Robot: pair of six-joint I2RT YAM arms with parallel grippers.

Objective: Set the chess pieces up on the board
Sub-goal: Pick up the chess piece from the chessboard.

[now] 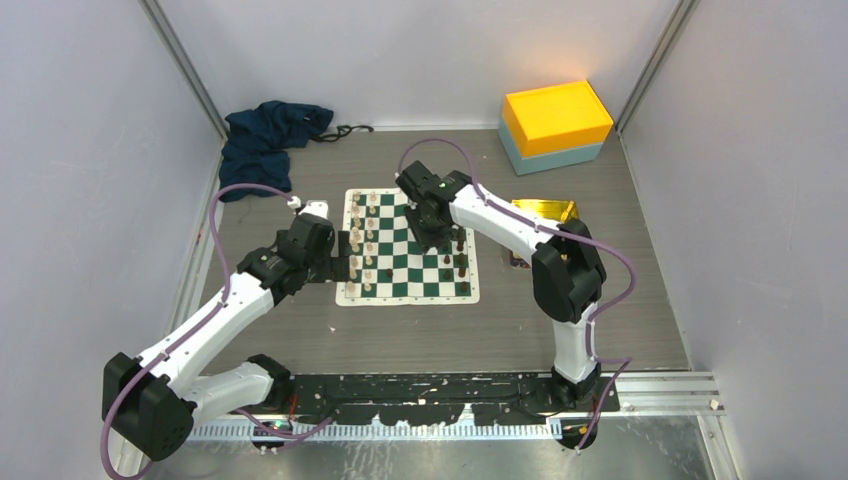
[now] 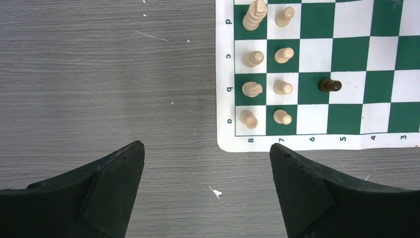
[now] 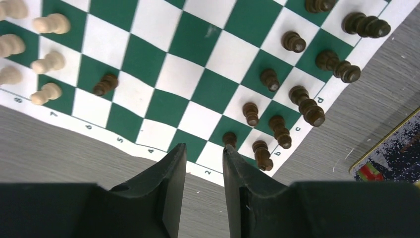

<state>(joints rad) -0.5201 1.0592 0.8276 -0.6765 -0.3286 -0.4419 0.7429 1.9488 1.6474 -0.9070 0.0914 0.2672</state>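
- Left gripper [image 2: 206, 148]: fingers wide apart, nothing between them, above bare table [image 2: 99, 74] just off a corner of the board [image 2: 297, 141].
- Just past that corner: cream pieces [image 2: 252, 89] upright in two ranks along the board's left side, one per square.
- One square further in: a single dark pawn [image 2: 329, 85] on a green square.
- Right gripper [image 3: 203, 148]: fingers close together with a narrow gap, empty, over the middle of the board.
- Just beyond its fingertips: dark pieces [image 3: 307, 106] upright on the two ranks of the board's right side.
- Off the board on the right: gold tray [image 1: 545, 208]; further back, orange and teal box [image 1: 555, 125].
- Back left corner: dark blue cloth [image 1: 268, 140], crumpled.
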